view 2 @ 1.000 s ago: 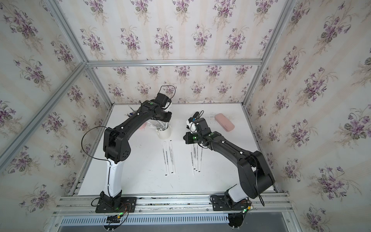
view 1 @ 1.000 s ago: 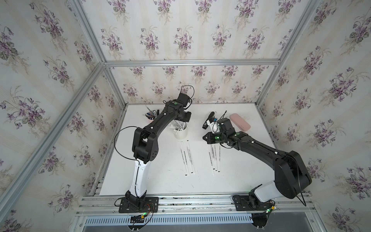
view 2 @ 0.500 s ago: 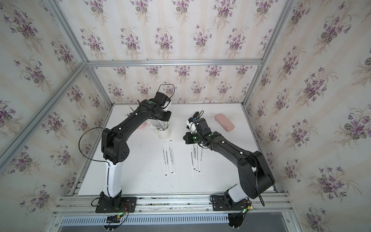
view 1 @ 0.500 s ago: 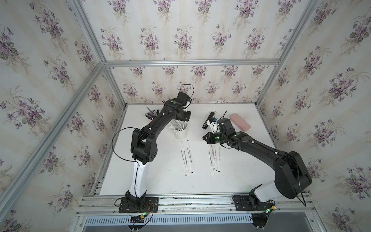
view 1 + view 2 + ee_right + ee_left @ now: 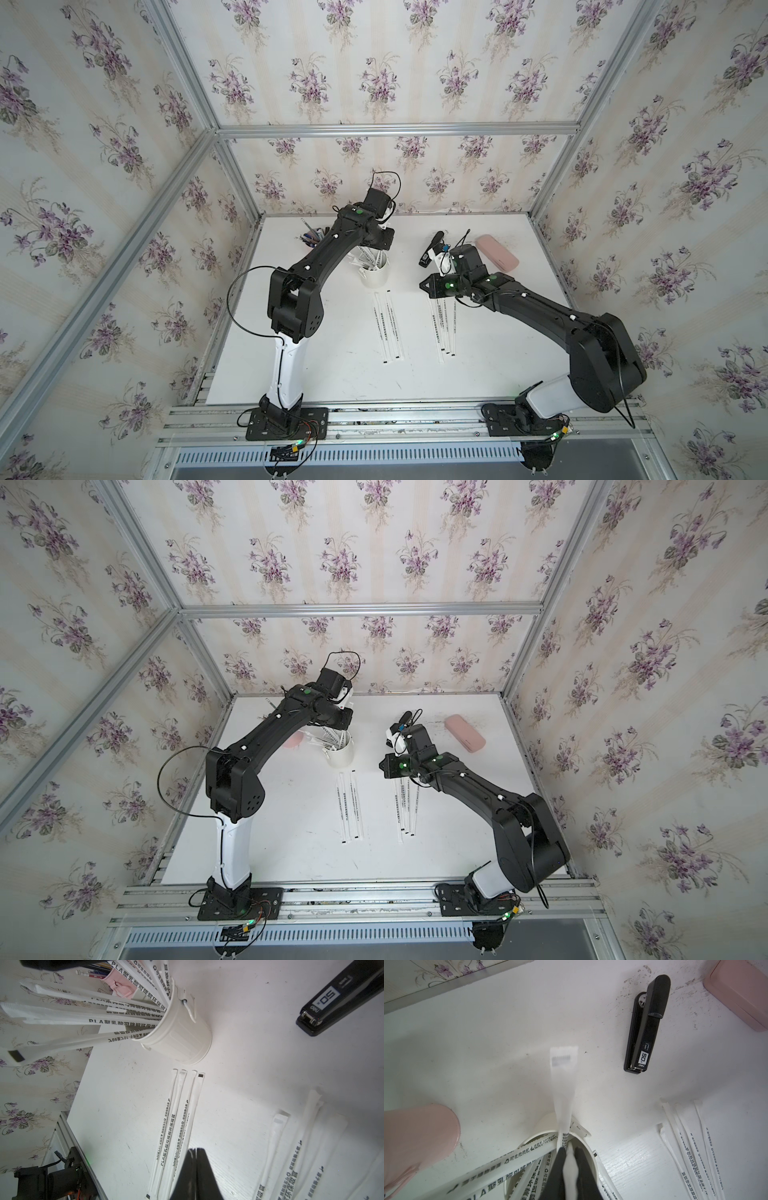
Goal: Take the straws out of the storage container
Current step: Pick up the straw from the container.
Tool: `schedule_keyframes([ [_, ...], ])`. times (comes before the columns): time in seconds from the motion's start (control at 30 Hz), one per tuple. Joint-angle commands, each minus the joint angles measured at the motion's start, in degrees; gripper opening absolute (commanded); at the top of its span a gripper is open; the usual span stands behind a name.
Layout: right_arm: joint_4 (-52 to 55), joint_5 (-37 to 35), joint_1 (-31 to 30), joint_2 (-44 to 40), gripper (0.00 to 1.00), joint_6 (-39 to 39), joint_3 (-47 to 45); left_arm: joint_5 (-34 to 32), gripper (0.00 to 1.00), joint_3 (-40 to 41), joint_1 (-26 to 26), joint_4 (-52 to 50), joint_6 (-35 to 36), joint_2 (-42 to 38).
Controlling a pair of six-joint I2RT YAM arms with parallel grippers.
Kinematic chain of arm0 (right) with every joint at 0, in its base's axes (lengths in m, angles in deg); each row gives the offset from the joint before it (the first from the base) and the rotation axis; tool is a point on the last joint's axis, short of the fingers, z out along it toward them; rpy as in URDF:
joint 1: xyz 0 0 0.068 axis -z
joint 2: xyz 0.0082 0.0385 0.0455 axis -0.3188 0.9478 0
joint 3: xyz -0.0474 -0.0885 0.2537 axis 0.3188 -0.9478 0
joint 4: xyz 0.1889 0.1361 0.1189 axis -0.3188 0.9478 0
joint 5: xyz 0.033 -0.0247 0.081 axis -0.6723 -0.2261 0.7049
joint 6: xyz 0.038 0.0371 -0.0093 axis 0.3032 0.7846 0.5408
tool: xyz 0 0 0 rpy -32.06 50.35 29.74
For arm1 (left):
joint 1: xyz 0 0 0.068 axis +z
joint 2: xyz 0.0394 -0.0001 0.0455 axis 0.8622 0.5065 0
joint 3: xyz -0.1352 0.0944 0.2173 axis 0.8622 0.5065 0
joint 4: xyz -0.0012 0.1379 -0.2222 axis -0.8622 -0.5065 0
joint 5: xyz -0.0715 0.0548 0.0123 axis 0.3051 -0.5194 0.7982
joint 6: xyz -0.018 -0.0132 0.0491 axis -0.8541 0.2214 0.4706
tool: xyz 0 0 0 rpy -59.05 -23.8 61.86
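Note:
The white storage container (image 5: 375,274) (image 5: 341,754) stands mid-table with several wrapped straws (image 5: 124,1007) fanning out of it. My left gripper (image 5: 570,1150) sits just over its rim (image 5: 588,1148), shut on one straw (image 5: 564,1088) that sticks out past the fingertips, blurred. Two groups of straws lie flat on the table in both top views: (image 5: 388,328) (image 5: 444,328) (image 5: 349,808) (image 5: 407,808). My right gripper (image 5: 195,1149) (image 5: 421,286) hovers over the table between those groups, shut with nothing in it.
A black stapler (image 5: 646,1024) (image 5: 430,249) lies behind the right gripper, and a pink case (image 5: 496,253) (image 5: 465,733) farther right. A pink pen cup (image 5: 415,1136) with pens (image 5: 309,237) stands left of the container under the left arm. Metal frame rails edge the table.
The left arm's elbow has drifted slightly left while its gripper stays at the container. The right arm has not moved.

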Motion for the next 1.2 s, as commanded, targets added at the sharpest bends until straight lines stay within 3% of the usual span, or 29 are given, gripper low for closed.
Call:
schedule_keyframes([
  [0.0,-0.5,0.3,-0.1,-0.2,0.08,0.2,0.2,-0.2,0.08,0.8,0.0,0.1,0.2,0.1],
  [0.53,-0.3,0.2,-0.1,-1.8,0.08,0.6,0.6,1.2,0.03,-2.0,0.0,-1.4,0.3,-2.6],
  [1.17,0.6,-1.6,-0.1,-7.9,0.06,1.0,0.7,0.8,0.00,-8.0,-2.4,-4.5,2.9,-18.7],
])
